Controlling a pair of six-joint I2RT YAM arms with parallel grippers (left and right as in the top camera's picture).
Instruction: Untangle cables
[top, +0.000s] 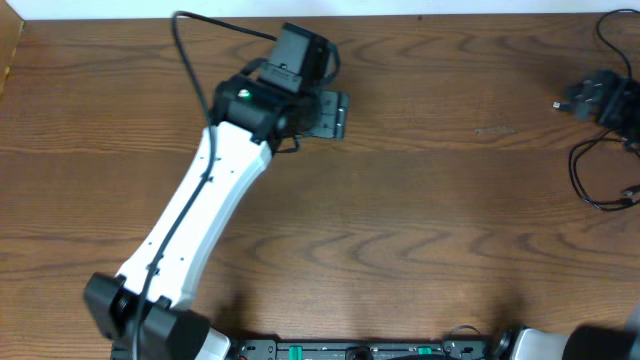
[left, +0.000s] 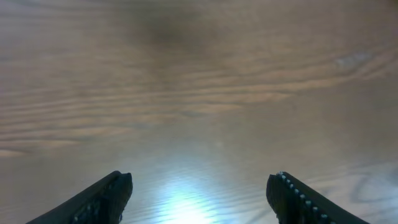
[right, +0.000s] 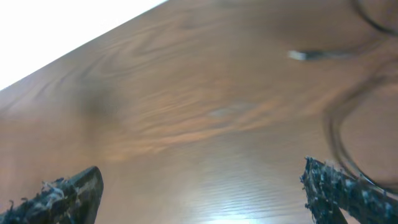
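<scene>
Left tool, right tool — both spread wide over the table — cables unheld.

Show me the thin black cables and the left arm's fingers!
Thin black cables (top: 598, 98), overhead view, on the dark bunched clump.
Left gripper (left: 200, 186), left wrist view, midway between its open fingers.

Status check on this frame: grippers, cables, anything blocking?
Left gripper open, empty, over bare table. Right gripper open, empty. Cables bunched at far right edge, untouched. Nothing seen blocking.
</scene>
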